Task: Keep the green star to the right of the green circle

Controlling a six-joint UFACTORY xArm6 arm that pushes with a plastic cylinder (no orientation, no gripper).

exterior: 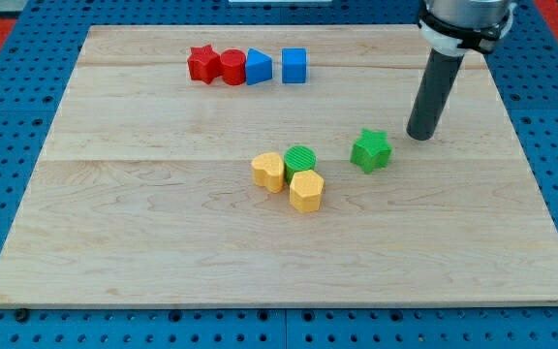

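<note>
The green star (371,150) lies on the wooden board right of centre. The green circle (299,160) lies to its left, with a gap between them. My tip (420,136) rests on the board just right of and slightly above the green star, not touching it. The dark rod rises from the tip toward the view's top right.
Two yellow blocks touch the green circle: one (268,171) on its left, one (306,191) below it. Near the view's top sit a red star (201,64), a red cylinder (232,67), a blue block (258,67) and a blue cube (294,66). The board edge (279,302) borders blue pegboard.
</note>
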